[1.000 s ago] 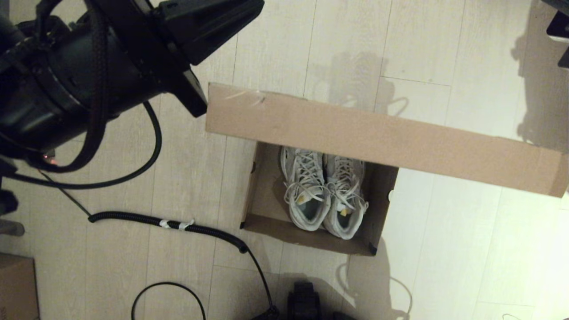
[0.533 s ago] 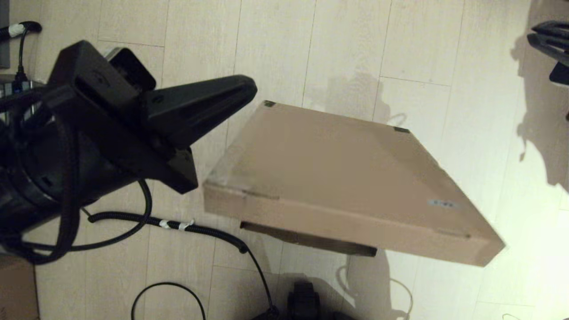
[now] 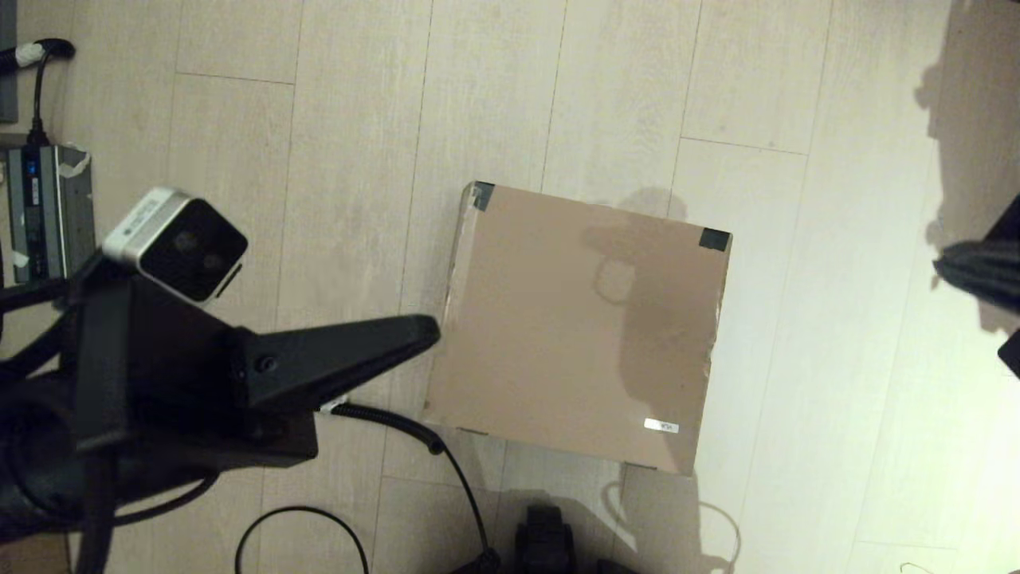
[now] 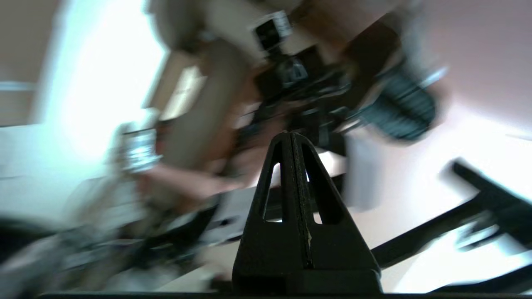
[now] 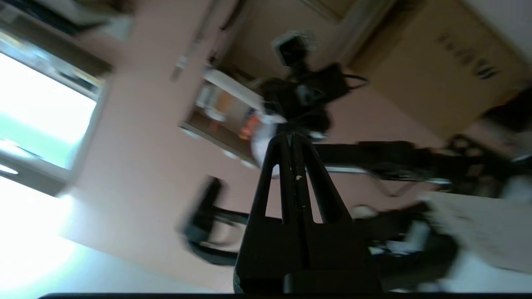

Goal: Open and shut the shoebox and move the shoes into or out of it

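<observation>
Now the shoebox [image 3: 578, 327] lies on the floor [image 3: 797, 399] with its lid flat down, so closing looks finished; the shoes are hidden. Left gripper [image 3: 430, 333], fingers pressed together, sits just beside the box's left edge. Right gripper [image 5: 292, 139], also pinched together, stays well off right.

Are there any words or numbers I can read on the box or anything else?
None can be read.
Small white label on the shoebox lid: dark print, too small to read.
Big carton in the right wrist view: dark lettering, too blurred to read.
Grey device on the floor: stickers, no legible text.
</observation>
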